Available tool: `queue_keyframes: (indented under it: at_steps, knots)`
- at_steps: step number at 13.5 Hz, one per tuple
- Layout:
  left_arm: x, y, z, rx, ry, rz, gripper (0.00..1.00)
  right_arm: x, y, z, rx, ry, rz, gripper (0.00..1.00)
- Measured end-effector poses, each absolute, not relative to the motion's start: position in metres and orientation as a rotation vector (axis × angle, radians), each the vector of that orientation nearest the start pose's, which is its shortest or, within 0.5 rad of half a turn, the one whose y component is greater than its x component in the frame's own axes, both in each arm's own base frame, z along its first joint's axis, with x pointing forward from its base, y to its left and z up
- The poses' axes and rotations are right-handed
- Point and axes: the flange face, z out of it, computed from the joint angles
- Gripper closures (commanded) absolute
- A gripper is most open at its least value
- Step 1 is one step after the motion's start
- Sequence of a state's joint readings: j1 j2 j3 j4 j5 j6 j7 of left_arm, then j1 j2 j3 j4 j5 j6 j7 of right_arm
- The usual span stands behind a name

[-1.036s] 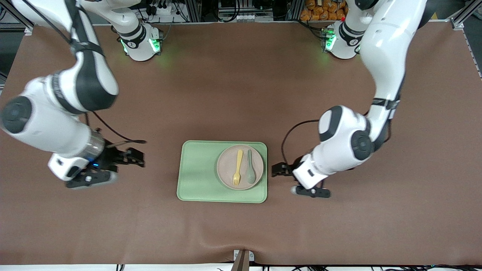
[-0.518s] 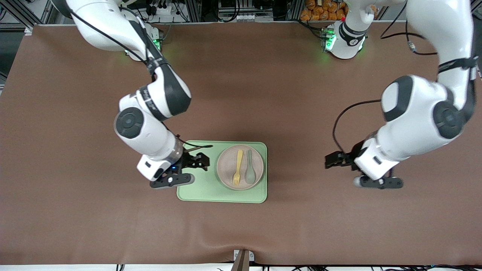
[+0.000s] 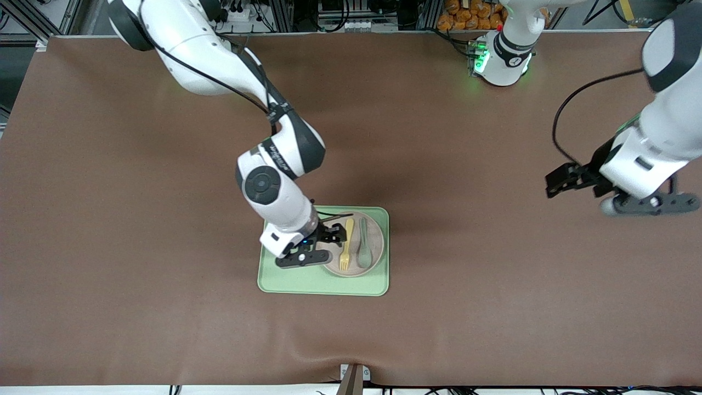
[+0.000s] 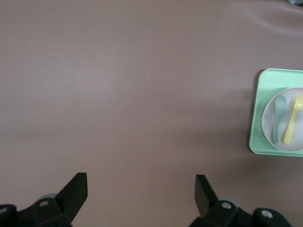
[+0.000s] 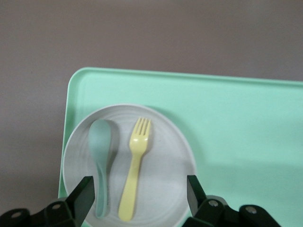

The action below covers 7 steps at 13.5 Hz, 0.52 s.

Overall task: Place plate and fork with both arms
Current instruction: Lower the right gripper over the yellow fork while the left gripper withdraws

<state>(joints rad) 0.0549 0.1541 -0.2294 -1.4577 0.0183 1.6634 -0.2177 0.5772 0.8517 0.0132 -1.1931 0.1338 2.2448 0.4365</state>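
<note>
The off-white plate (image 3: 378, 237) lies on the light green tray (image 3: 290, 274). The pale yellow fork (image 3: 345, 249) lies on the plate beside a grey-green spoon (image 3: 364, 248). My right gripper (image 3: 335, 235) is open and empty, low over the plate's edge on the right arm's side. In the right wrist view, the gripper (image 5: 139, 190) has its fingers on either side of the fork (image 5: 135, 163) and spoon (image 5: 100, 156) handles, above the plate (image 5: 165, 156). My left gripper (image 3: 553, 184) is open and empty over bare table toward the left arm's end, and it shows in the left wrist view (image 4: 141, 187).
The tray (image 5: 236, 123) sits mid-table on a brown mat (image 3: 164, 307). The left wrist view shows the tray (image 4: 255, 142), plate (image 4: 267, 120), fork (image 4: 292, 123) and spoon (image 4: 279, 116) at a distance. Bare mat surrounds the tray.
My right arm swung in from its end of the table to over the tray and plate. My left arm drew away from the tray toward its own end. Plate, fork and spoon have not moved.
</note>
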Motion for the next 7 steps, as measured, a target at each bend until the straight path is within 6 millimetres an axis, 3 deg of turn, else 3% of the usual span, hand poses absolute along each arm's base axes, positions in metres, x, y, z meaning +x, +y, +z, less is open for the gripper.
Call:
queue_keyframes:
  at_steps: [3, 7]
  knots:
    - [0.57, -0.073, 0.615, -3.139, -0.036, -0.088, 0.0, 0.636, 0.455, 0.256, -2.996, -0.191, -0.178, 0.23]
    - [0.547, -0.073, 0.611, -3.121, 0.044, -0.028, 0.0, 0.631, 0.455, 0.237, -3.052, -0.23, -0.152, 0.28]
